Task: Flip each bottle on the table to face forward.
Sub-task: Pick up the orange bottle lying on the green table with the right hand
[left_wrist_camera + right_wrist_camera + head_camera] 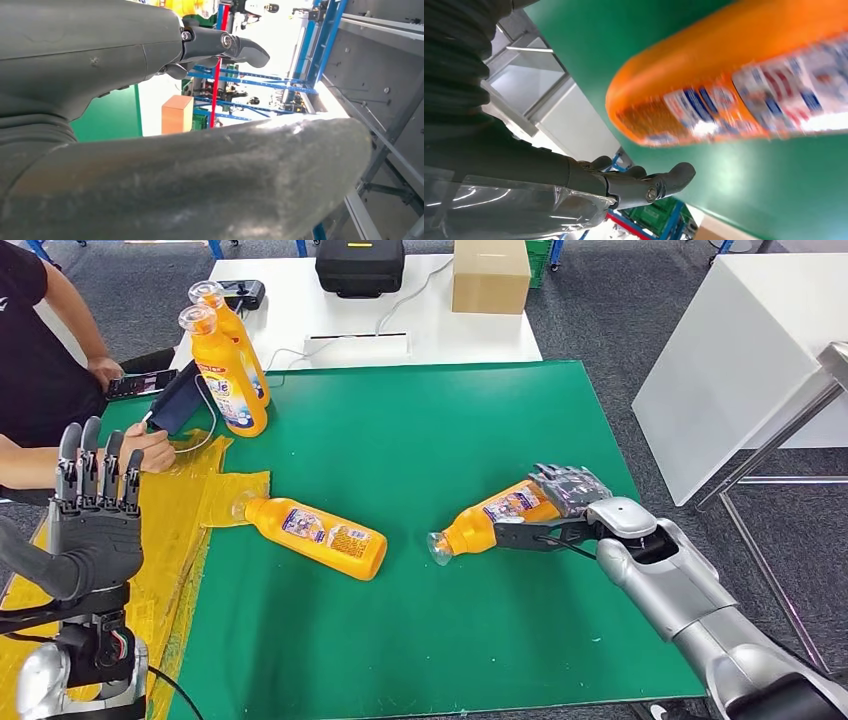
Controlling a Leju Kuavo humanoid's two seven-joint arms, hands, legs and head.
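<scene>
On the green desk (420, 440) lie two glossy orange plastic bottles. The right hand (570, 502) hovers open over the base of the right bottle (495, 520). The left bottle (320, 535) lies free. Two more (228, 365) stand upright. The left hand (92, 510) is raised, fingers straight, holding nothing.

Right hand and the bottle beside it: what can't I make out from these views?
- Head view: whether the right hand grips the right bottle or merely hovers over it; its fingers cover the base.
- Right wrist view: that bottle's label is blurred, unreadable.
- Left wrist view: left hand blocks the table.
</scene>
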